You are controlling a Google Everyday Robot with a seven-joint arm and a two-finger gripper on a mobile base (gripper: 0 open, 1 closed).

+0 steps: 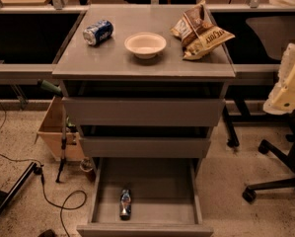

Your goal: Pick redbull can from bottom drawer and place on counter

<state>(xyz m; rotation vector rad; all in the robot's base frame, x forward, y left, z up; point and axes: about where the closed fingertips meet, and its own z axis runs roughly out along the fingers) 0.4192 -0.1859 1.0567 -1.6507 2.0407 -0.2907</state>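
The redbull can lies on its side on the floor of the open bottom drawer, near the drawer's front and left of its middle. The counter is the grey cabinet top above the drawers. My gripper is the pale cream part at the right edge of the view, level with the counter. It is off to the right of the cabinet, far above and to the right of the can, and holds nothing that I can see.
On the counter are a dark-blue soda can on its side, a white bowl and a chip bag. Two upper drawer fronts overhang the bottom drawer. A cardboard box and cables are on the left, a chair base on the right.
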